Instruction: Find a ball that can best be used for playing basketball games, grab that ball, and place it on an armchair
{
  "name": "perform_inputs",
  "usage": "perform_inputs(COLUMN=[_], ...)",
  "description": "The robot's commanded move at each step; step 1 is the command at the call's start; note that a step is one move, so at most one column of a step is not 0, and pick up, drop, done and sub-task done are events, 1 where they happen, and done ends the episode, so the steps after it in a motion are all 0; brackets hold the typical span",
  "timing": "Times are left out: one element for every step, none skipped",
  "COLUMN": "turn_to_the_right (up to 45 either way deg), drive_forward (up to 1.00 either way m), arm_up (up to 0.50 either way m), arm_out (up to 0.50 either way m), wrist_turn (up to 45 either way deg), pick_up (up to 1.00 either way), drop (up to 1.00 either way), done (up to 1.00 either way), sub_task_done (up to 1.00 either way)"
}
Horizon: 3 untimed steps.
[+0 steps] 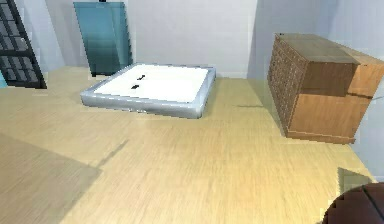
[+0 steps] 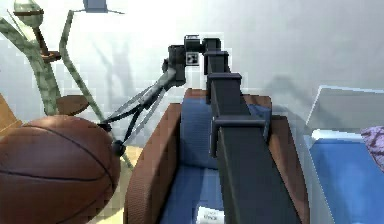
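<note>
A large orange-brown basketball (image 2: 50,168) hangs at the arm side view's lower left. The thin fingers (image 2: 135,105) reach down to the ball's right edge, so my gripper (image 2: 113,138) holds it above the wooden floor. The dark arm (image 2: 235,140) rises over an armchair (image 2: 158,165) with brown arms and a blue seat cushion, which stands just right of the ball. One white marked square sits at the arm's far end. A brown curved edge of the ball (image 1: 355,208) also pokes into the forward view's bottom right corner.
A bare-branched, tree-like stand (image 2: 45,60) rises behind the ball. A blue bed (image 2: 345,160) lies right of the armchair. Ahead are a low grey-framed mattress (image 1: 150,85), a teal cabinet (image 1: 103,35), a wooden chest of drawers (image 1: 320,85) and a dark shelf (image 1: 18,45), with open wooden floor between them.
</note>
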Motion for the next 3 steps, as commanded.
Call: perform_inputs(turn_to_the_right=[0.0,0.0,0.0], drive_forward=[0.0,0.0,0.0], arm_up=[0.0,0.0,0.0], arm_out=[0.0,0.0,0.0], wrist_turn=[45.0,45.0,45.0], pick_up=[0.0,0.0,0.0], drop=[0.0,0.0,0.0], done=[0.0,0.0,0.0], sub_task_done=[0.0,0.0,0.0])
